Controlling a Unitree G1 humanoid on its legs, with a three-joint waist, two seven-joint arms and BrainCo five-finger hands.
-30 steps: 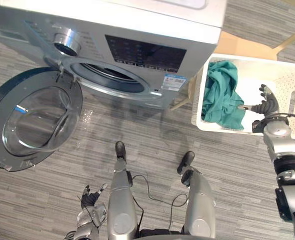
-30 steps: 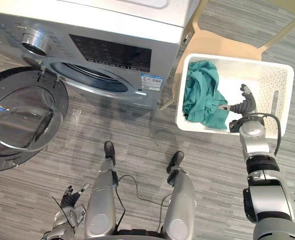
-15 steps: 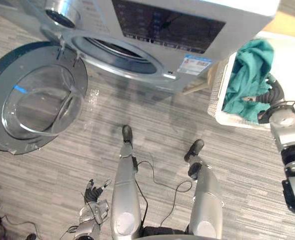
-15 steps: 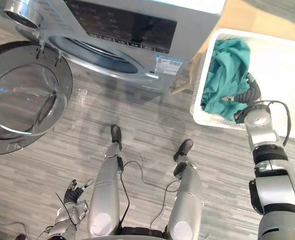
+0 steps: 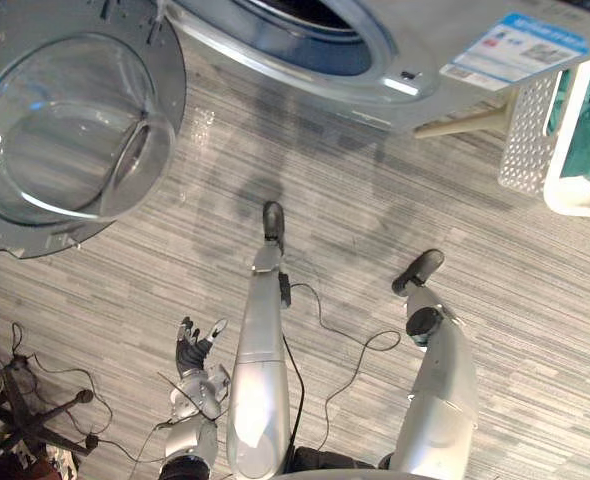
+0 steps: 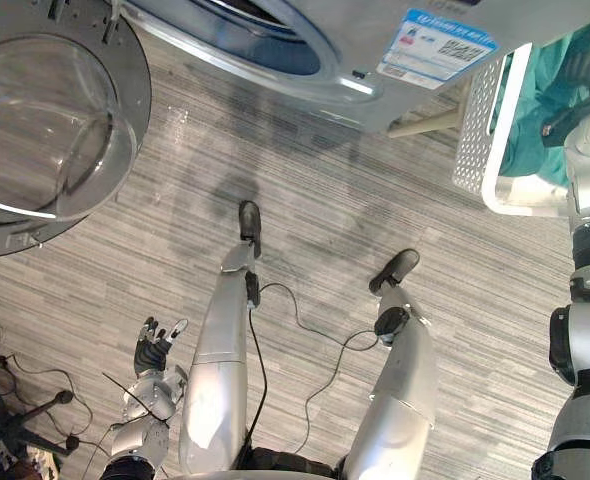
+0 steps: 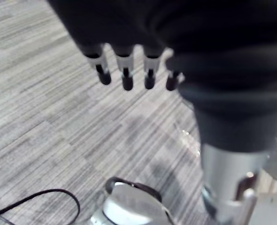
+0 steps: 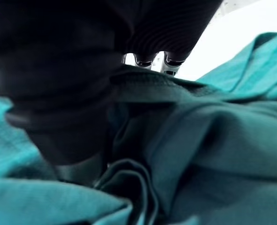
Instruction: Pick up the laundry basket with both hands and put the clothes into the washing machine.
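Observation:
The white lattice laundry basket stands at the right edge, beside the silver washing machine. A teal garment lies inside it. My right hand reaches into the basket and is pressed into that teal cloth, which folds over the hand. The machine's round glass door hangs open to the left, and the drum opening is dark. My left hand hangs low by my side over the floor, open, with straight fingers and nothing in it.
A wooden chair leg shows under the basket, next to the machine's lower corner. A black stand with loose cables sits on the grey plank floor at the lower left.
The camera has tipped down and closer, so the machine and basket slid up and right. My right hand went from above the basket down into the teal cloth. The left hand stayed low.

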